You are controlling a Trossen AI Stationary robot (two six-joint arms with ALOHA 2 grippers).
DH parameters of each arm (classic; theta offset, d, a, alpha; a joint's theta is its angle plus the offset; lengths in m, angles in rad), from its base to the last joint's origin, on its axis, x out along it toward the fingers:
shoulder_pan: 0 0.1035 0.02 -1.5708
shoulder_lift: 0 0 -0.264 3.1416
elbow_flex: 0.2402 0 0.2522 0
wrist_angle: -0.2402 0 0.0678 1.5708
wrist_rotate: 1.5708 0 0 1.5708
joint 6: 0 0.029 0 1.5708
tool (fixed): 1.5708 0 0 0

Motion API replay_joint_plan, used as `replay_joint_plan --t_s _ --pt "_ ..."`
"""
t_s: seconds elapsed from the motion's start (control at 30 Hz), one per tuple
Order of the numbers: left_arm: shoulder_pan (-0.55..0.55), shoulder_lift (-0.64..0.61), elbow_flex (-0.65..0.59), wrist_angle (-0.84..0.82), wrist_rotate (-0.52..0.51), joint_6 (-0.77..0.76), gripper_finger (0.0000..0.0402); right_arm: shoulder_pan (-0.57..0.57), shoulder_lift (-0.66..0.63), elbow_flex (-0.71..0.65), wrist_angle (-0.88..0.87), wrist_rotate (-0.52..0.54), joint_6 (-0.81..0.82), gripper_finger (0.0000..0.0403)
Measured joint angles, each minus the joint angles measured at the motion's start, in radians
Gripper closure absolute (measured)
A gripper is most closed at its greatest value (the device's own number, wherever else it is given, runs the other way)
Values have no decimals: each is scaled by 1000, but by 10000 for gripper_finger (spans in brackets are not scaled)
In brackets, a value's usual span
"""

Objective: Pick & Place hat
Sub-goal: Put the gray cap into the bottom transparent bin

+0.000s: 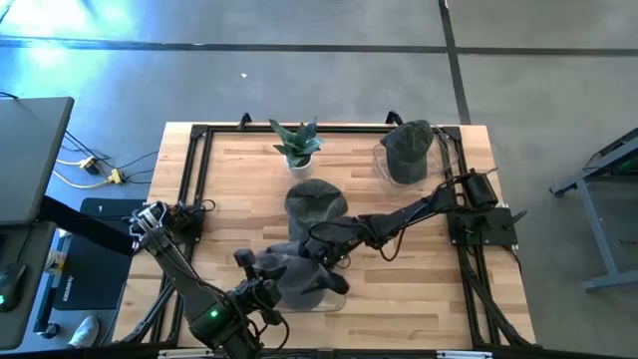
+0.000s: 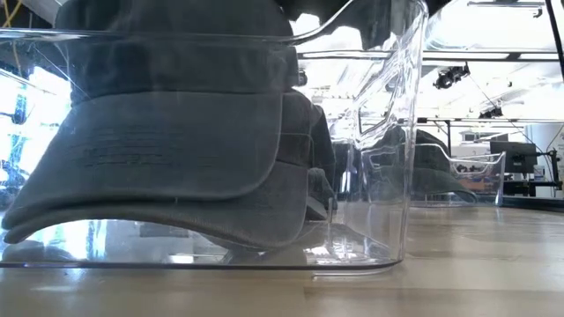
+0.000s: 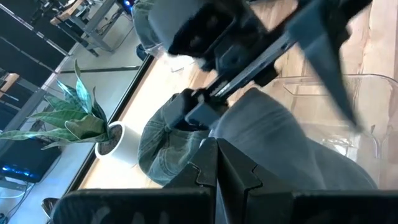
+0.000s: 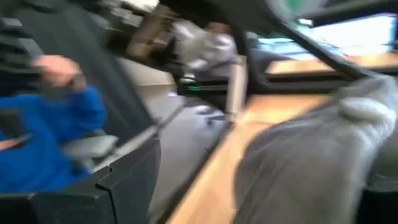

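Grey hat (image 1: 299, 279) in clear bin (image 2: 388, 176), right fingers (image 1: 334, 254) released above it, left fingers (image 1: 254, 289) clenched, potted plant (image 1: 297, 145) behind.

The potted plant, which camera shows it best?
The left wrist view: the potted plant sits large there, its spiky green leaves and white pot clear beside a hat. The high view shows the plant small, from above, near the table's far edge. The low view and the right wrist view do not show it.
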State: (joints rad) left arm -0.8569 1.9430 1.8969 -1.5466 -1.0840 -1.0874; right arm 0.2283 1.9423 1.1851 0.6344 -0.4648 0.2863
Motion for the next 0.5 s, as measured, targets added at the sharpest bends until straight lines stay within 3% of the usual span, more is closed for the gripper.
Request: replay_joint_plan --t_s 0.2,0.27,0.33,0.5 --pt "0 0 0 0 1 0 399 0 0 0 63 -165 -56 92" --pt "0 0 0 0 2 0 399 0 0 0 53 -172 -49 92" --pt "0 0 0 0 9 0 399 1 0 0 32 -131 -23 92" --pt "0 0 0 0 17 0 399 -1 0 0 -15 88 -20 91"
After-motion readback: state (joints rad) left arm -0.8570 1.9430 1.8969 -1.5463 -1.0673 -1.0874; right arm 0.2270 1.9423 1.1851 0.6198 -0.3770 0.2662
